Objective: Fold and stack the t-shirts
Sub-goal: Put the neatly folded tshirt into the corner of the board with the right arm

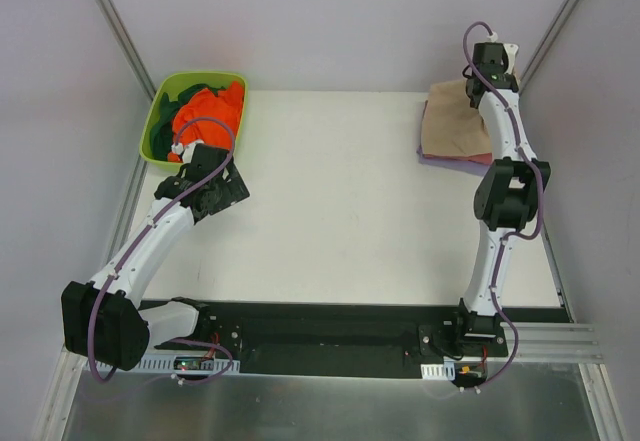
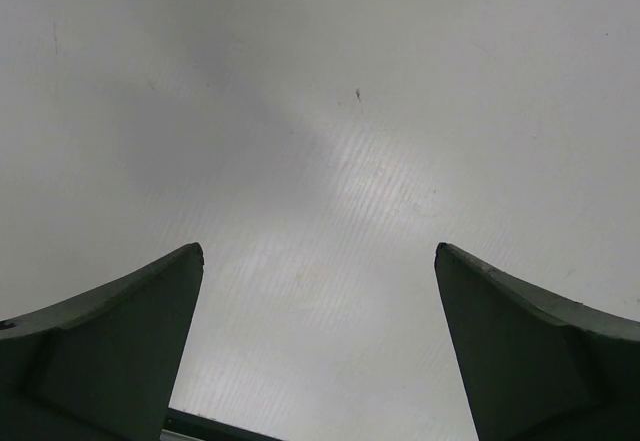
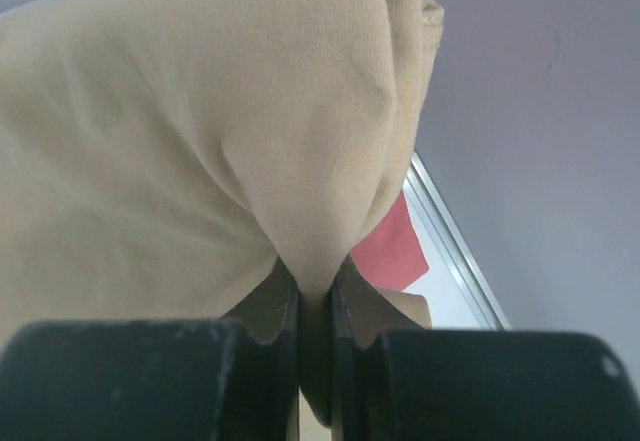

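Two arms stretch out from the near edge, well apart from each other. Closest in, the left gripper [image 1: 215, 186] hangs over the white table [image 1: 340, 211], just this side of the tub [image 1: 200, 74]. On its wrist view the fingers [image 2: 120, 341] are spread wide, only tabletop showing between them. Behind it, in the far left corner, sits the lime-green tub, an orange shirt [image 1: 205, 111] heaped on top and a dark green shirt [image 1: 188, 87] showing around it.

Over to the far right corner: the right arm [image 1: 505, 181] reaches all the way back, and the right gripper [image 1: 492, 73] is above the far edge of the stack. Its jaws are pinched tight on a fold of the tan shirt [image 3: 200, 141]; the wrist view shows cloth squeezed between them and draping away. From above, the tan shirt lies on top of the stack, and a lavender shirt [image 1: 432, 159] peeks out along its left and near edges. A red shirt [image 3: 392, 249] shows past the tan cloth on the wrist view, low down by the metal rail [image 3: 450, 236]. Where it sits in the stack, can't tell.
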Controlling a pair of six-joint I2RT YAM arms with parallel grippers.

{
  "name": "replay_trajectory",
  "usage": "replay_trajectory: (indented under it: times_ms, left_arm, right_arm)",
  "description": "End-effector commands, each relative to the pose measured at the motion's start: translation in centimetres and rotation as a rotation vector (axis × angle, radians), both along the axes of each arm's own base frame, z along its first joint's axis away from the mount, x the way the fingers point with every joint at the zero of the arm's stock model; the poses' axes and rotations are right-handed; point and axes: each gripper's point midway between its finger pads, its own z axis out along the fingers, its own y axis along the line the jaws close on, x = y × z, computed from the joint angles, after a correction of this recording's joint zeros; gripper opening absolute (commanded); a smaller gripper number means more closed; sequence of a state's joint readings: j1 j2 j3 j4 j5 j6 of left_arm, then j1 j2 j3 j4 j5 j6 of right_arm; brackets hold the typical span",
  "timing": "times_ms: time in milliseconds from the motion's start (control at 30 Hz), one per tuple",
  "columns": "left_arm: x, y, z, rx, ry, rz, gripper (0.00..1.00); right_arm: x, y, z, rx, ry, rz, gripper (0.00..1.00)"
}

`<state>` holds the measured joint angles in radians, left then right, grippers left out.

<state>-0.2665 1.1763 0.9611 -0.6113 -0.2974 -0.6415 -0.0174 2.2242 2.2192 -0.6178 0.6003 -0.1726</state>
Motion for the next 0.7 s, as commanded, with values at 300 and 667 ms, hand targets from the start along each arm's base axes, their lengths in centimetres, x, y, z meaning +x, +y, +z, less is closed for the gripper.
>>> replay_trajectory:
  times_ms: [300,667]
  left_arm:
    - [-0.5,0.2,0.7,-0.027,-0.029,0.022,0.99]
    - [-0.8,-0.4,1.9,-0.058,-0.062,-0.012,0.99]
  right_arm:
    - [1.0,-3.4,-4.3,0.202,-0.059,-0.093,0.37]
    - [-1.4,-4.1,1.8,0.193,-0.076,0.018,0.96]
